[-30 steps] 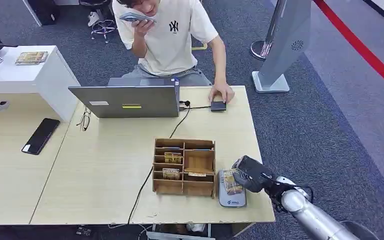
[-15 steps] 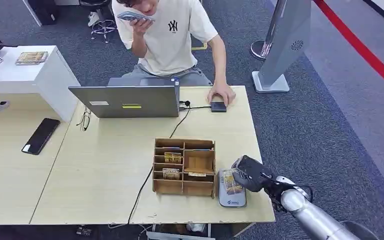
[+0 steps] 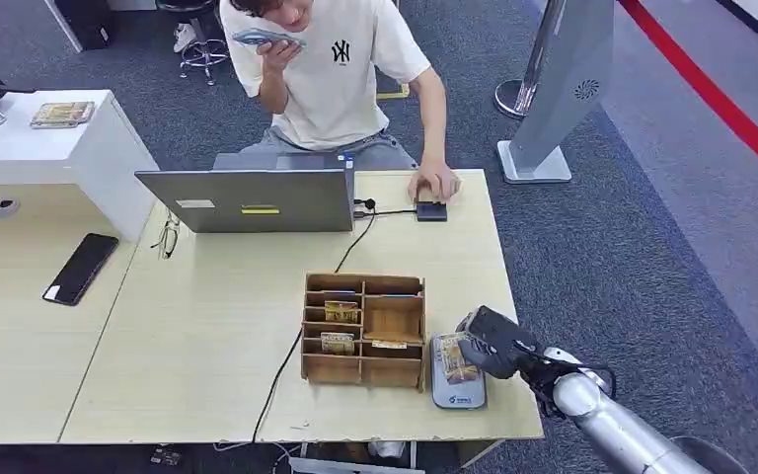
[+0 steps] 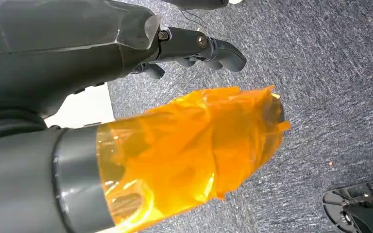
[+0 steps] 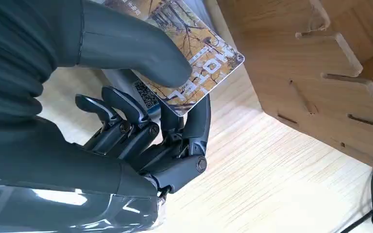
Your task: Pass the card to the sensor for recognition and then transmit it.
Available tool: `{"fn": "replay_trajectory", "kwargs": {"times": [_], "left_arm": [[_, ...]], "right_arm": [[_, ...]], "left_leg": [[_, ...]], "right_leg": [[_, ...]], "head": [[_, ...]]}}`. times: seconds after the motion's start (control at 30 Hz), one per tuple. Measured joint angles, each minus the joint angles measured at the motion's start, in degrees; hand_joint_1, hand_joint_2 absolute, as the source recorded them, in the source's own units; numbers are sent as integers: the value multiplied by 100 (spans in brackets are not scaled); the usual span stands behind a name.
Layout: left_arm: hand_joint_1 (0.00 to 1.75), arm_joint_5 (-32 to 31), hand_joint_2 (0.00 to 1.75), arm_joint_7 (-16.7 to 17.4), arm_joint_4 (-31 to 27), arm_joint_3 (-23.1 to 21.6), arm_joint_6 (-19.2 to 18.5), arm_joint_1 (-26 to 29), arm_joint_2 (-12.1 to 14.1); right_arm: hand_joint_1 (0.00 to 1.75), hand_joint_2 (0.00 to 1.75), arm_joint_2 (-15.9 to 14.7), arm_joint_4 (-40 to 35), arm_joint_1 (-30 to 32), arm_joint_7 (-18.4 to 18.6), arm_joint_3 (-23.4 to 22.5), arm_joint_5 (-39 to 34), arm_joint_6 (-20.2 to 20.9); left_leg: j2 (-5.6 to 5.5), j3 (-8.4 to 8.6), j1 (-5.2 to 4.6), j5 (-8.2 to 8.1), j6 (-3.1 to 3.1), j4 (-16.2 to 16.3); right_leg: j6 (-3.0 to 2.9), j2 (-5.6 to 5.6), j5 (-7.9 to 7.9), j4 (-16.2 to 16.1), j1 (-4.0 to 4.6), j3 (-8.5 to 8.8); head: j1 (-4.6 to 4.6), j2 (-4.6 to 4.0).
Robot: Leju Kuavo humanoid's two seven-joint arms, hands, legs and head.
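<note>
Head view: the right hand (image 3: 489, 343) holds the card (image 3: 460, 359) over the grey sensor (image 3: 456, 385), which lies on the table (image 3: 207, 326) just beside the wooden organizer (image 3: 363, 330); across the table a person (image 3: 341, 69) sits behind a laptop (image 3: 252, 199). Left wrist view: the left hand (image 4: 194, 48) hangs over carpet, fingers curled loosely with nothing in them, thumb wrapped in orange tape. Right wrist view: the card (image 5: 187, 41) is pinched between the thumb on its printed face and fingers (image 5: 194, 121) beneath, close to the organizer's wall (image 5: 320, 73); whether it touches the sensor cannot be told. Judgement: the recognition step is in hand. Next, the card should be kept flat over the sensor until read, then lifted clear of the organizer and passed on, presumably toward the person.
</note>
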Motion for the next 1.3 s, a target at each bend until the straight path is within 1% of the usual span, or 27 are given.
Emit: {"fn": "replay_trajectory", "kwargs": {"times": [1.3], "left_arm": [[0, 0, 0, 9, 0, 2, 0, 3, 0]], "right_arm": [[175, 175, 2, 15, -3, 0, 0, 0, 0]], "left_leg": [[0, 0, 0, 0, 0, 0]], "right_leg": [[0, 0, 0, 0, 0, 0]], "head": [[0, 0]]}}
